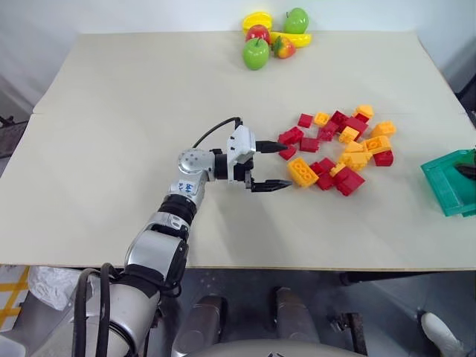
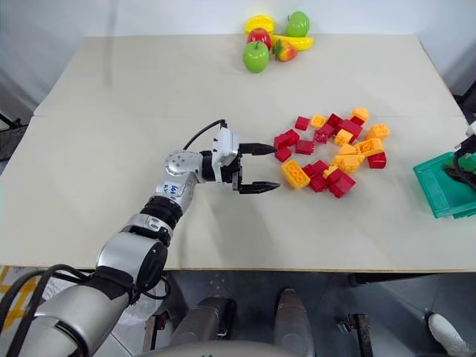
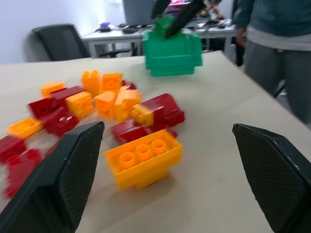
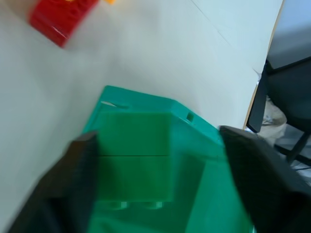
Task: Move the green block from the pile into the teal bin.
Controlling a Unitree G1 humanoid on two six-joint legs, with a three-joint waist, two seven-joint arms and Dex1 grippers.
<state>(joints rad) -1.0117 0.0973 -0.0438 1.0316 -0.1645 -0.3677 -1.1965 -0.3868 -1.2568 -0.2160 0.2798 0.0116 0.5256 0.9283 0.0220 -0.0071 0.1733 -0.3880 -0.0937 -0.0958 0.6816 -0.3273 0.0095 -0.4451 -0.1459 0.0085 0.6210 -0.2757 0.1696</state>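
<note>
The green block [image 4: 133, 155] sits between the fingers of my right gripper [image 4: 158, 135], over the inside of the teal bin [image 4: 214, 194]. The gripper is open, with a gap between one finger and the block. In the left wrist view the green block [image 3: 163, 24] pokes above the teal bin [image 3: 172, 58]. The bin [image 1: 446, 186] stands at the table's right edge. The pile [image 1: 342, 145] of red and orange-yellow bricks lies in the middle right of the table. My left gripper [image 1: 286, 166] is open and level, pointing at the pile's left side, just short of an orange-yellow brick [image 1: 302, 172].
Toy fruit [image 1: 271, 37] lies at the table's far edge. A person [image 3: 277, 48] stands at the near edge of the table, toward its right end, near the bin. The table's right edge [image 4: 262, 82] runs just past the bin.
</note>
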